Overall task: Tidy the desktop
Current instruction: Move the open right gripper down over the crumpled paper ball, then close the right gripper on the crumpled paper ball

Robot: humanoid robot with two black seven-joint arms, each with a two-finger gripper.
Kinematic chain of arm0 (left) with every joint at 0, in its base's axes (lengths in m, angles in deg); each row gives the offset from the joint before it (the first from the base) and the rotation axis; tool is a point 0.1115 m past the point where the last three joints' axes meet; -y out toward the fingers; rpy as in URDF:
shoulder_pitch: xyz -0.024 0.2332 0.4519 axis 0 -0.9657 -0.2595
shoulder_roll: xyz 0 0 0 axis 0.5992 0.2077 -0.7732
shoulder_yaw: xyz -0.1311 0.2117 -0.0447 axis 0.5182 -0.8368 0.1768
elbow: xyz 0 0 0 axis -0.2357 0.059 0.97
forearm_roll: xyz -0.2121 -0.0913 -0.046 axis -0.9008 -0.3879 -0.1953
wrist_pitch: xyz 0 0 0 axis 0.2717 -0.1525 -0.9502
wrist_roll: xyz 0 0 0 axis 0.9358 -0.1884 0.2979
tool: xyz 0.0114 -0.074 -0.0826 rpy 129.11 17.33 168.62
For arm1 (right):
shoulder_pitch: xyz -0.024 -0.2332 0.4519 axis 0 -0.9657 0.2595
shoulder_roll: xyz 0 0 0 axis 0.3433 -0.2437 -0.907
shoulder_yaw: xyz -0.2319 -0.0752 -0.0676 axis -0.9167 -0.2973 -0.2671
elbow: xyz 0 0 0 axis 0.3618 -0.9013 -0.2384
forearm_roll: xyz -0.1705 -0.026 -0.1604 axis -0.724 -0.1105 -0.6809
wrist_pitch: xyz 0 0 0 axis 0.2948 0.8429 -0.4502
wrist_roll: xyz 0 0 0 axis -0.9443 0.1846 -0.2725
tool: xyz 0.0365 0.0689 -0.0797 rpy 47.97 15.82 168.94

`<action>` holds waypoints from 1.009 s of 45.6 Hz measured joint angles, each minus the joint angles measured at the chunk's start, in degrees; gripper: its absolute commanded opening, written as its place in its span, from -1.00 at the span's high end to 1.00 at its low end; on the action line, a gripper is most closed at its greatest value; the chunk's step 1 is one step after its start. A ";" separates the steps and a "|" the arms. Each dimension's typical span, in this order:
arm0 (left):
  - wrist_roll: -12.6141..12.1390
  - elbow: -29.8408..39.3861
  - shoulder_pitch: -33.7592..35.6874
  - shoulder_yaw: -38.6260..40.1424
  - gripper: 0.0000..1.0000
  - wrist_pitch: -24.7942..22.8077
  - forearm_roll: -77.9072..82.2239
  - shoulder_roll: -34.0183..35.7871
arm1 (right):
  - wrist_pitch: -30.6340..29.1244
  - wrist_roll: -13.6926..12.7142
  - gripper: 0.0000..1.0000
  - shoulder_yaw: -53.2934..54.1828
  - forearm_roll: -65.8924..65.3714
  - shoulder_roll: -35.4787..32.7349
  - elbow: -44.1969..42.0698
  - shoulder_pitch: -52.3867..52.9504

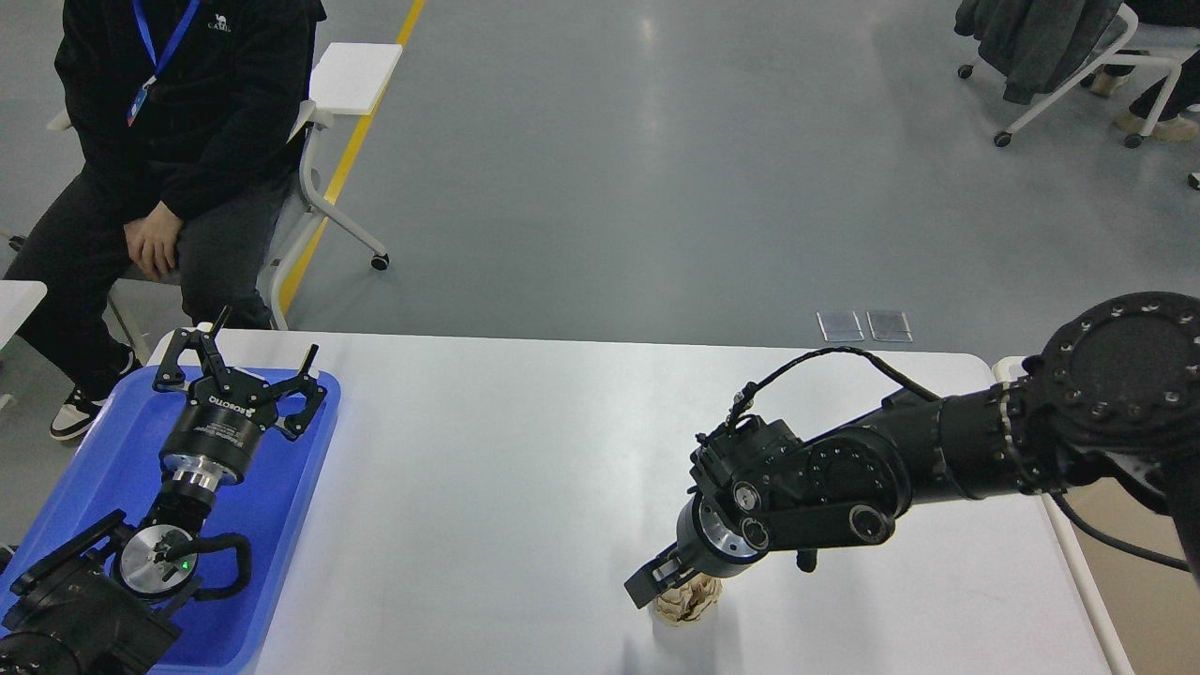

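Note:
The white desktop (525, 487) fills the lower part of the head view. A crumpled brown paper ball (692, 602) lies on it near the front edge, right of centre. My right gripper (682, 592) points down onto the ball. One dark finger (647, 589) rests against its left side; the other finger is hidden, so I cannot tell how the jaws stand. My left gripper (242, 373) is open and empty, with its fingers spread above the far end of the blue tray (300, 487).
The blue tray sits at the desktop's left edge under my left arm. A beige bin with a white rim (1125, 572) stands beyond the right edge. A seated person (159, 150) and a chair are behind the far left corner.

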 measured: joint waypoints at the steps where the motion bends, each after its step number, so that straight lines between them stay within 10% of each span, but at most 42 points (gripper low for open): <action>1: 0.00 0.00 0.00 0.00 -0.98 0.00 0.00 0.00 | 0.07 -0.01 -0.99 -0.08 -0.07 0.00 -0.19 -0.17; 46: 0.01 0.00 0.00 0.00 -0.98 0.00 0.00 0.00 | 2.04 -0.05 -0.95 -0.41 -0.94 0.11 -5.23 -6.78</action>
